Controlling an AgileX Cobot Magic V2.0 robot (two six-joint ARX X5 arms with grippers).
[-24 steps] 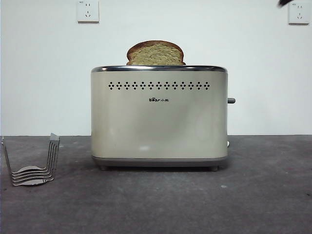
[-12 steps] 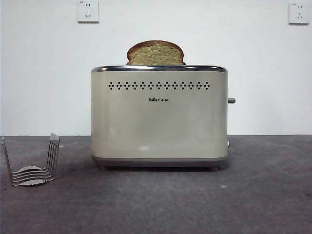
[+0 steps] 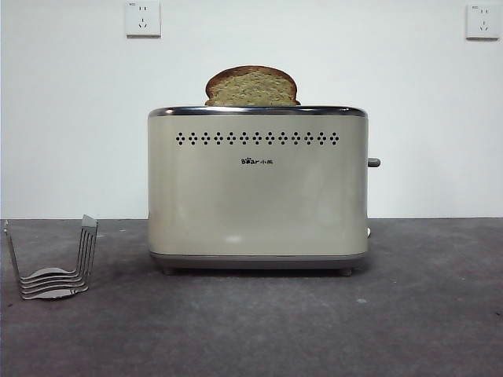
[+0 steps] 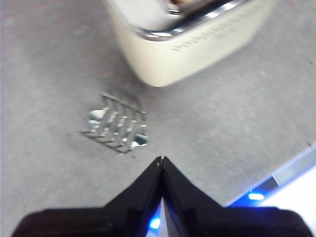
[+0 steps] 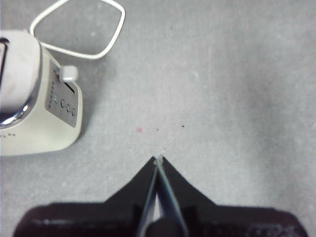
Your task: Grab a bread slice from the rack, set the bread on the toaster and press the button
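The slice of bread (image 3: 251, 86) stands upright in the top slot of the cream toaster (image 3: 258, 196), with its domed crust above the chrome rim. The dark button (image 3: 373, 162) sticks out of the toaster's right end. The wire rack (image 3: 55, 271) sits low at the left with nothing in it. Neither arm shows in the front view. My left gripper (image 4: 161, 159) is shut and holds nothing, high above the rack (image 4: 117, 129) and near a corner of the toaster (image 4: 197, 44). My right gripper (image 5: 158, 159) is shut with nothing in it, off the narrow end of the toaster (image 5: 29, 113).
A white power cord (image 5: 79, 29) loops on the grey table behind the toaster's end. Two wall sockets (image 3: 142, 18) sit high on the white wall. The table's front edge (image 4: 291, 168) shows in the left wrist view.
A black arm tip at the front view's top right corner has gone out of view. Bread, toaster and rack have not moved.
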